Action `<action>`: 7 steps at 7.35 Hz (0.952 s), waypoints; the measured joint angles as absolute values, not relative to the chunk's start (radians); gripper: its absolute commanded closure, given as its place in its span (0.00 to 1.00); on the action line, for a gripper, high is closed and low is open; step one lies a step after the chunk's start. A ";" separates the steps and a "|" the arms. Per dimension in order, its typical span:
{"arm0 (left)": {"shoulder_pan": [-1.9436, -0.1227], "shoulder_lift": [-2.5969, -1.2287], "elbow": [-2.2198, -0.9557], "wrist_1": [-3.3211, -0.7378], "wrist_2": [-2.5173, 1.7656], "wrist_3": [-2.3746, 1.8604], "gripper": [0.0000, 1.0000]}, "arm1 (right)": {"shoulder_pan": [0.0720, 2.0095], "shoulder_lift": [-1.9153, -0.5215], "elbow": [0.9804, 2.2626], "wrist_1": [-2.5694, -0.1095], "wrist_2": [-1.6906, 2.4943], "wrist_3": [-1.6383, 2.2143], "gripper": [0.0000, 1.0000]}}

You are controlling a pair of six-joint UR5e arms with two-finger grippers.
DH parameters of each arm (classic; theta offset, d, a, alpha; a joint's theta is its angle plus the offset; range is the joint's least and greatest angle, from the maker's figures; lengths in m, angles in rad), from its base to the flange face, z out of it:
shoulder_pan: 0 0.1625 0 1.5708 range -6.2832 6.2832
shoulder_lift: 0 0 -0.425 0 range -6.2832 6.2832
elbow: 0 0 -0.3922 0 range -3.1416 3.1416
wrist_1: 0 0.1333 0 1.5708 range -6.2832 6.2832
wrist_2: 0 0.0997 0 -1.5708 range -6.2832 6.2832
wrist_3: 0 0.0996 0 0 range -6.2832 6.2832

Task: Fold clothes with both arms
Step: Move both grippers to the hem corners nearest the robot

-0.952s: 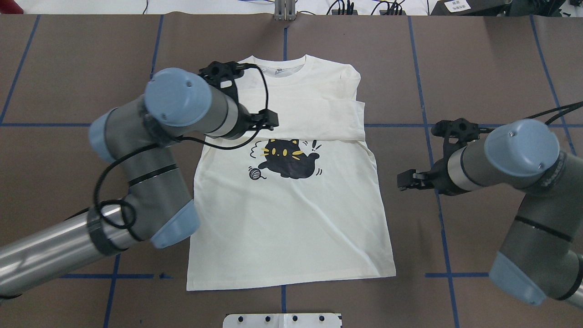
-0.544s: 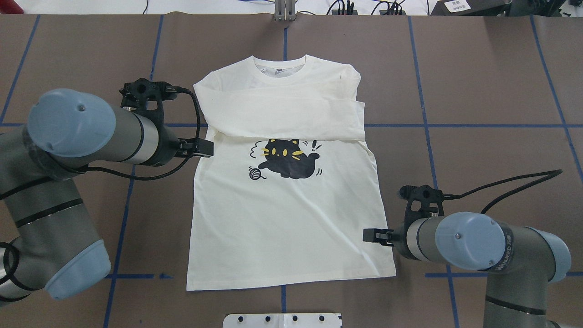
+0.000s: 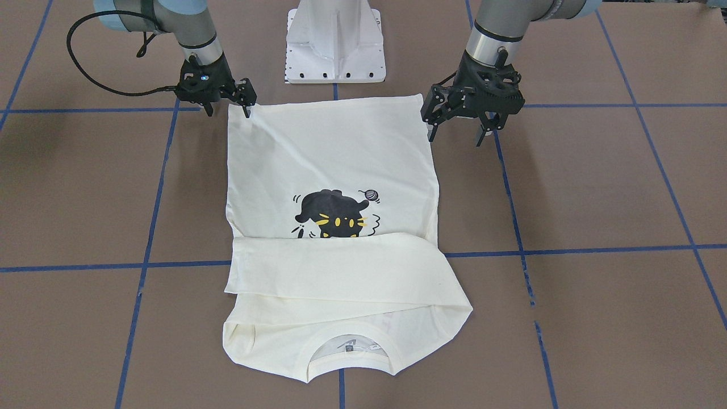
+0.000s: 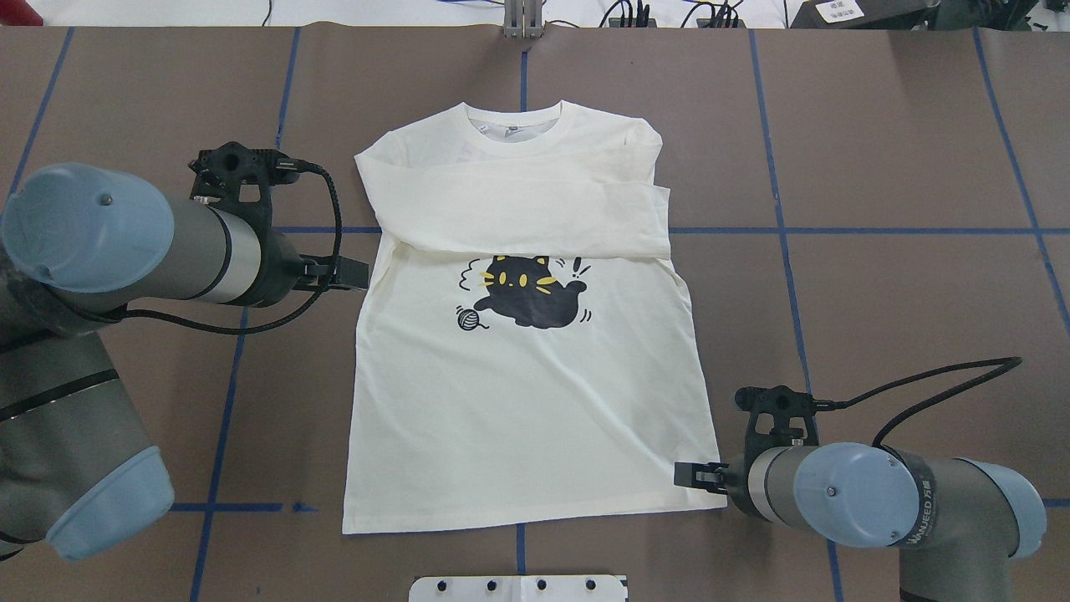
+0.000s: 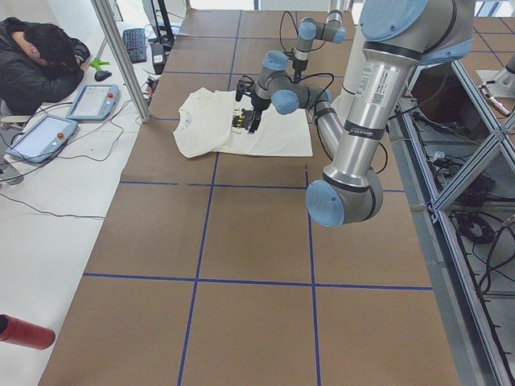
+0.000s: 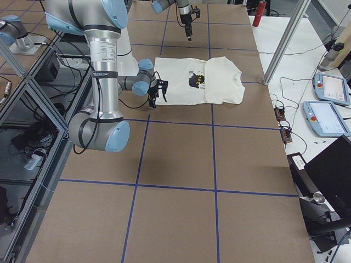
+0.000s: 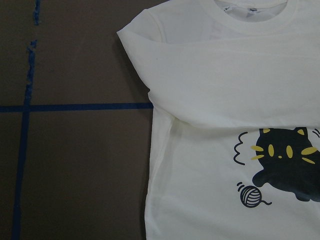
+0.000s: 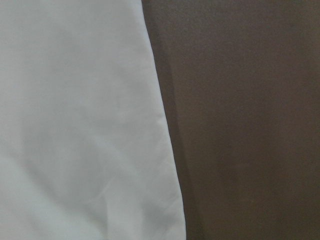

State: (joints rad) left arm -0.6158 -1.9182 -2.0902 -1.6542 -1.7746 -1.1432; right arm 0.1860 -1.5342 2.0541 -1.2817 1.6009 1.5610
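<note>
The cream shirt [image 4: 527,401] lies flat and face up on the brown table, collar away from the robot, both sleeves folded across the chest above the black cat print [image 4: 522,293]. My left gripper [image 4: 351,273] hovers just off the shirt's left edge. In the front view the left gripper [image 3: 454,136] is open with nothing in it. My right gripper [image 3: 229,111] is open and low at the hem's right corner, and from above the right gripper [image 4: 695,475] sits over that edge. The right wrist view shows the shirt's edge [image 8: 165,130] close up.
The white pedestal base [image 3: 335,40] stands at the near table edge behind the hem. Blue tape lines [image 4: 836,230] cross the brown table top. A person [image 5: 40,56] sits at a side desk with tablets, beyond the far end. A red cylinder [image 5: 24,331] lies by the table.
My left arm has swung off the shirt's shoulder out to its left edge. My right arm has come in toward the robot and down to the hem's right corner.
</note>
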 measured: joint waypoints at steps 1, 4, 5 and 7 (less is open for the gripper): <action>-0.616 -1.918 -2.090 -1.655 -1.775 -1.143 0.00 | 0.177 -1.539 2.055 -1.282 1.603 1.562 0.03; -0.616 -1.917 -2.090 -1.655 -1.775 -1.144 0.00 | 0.168 -1.540 2.058 -1.282 1.606 1.562 0.75; -0.615 -1.917 -2.090 -1.655 -1.775 -1.144 0.00 | 0.168 -1.538 2.059 -1.282 1.607 1.562 0.85; -0.613 -1.917 -2.089 -1.655 -1.775 -1.145 0.00 | 0.169 -1.535 2.059 -1.282 1.610 1.562 1.00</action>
State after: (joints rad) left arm -0.6129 -1.9174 -2.0894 -1.6552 -1.7748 -1.1450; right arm 0.1692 -1.5347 2.0591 -1.2824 1.6098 1.5616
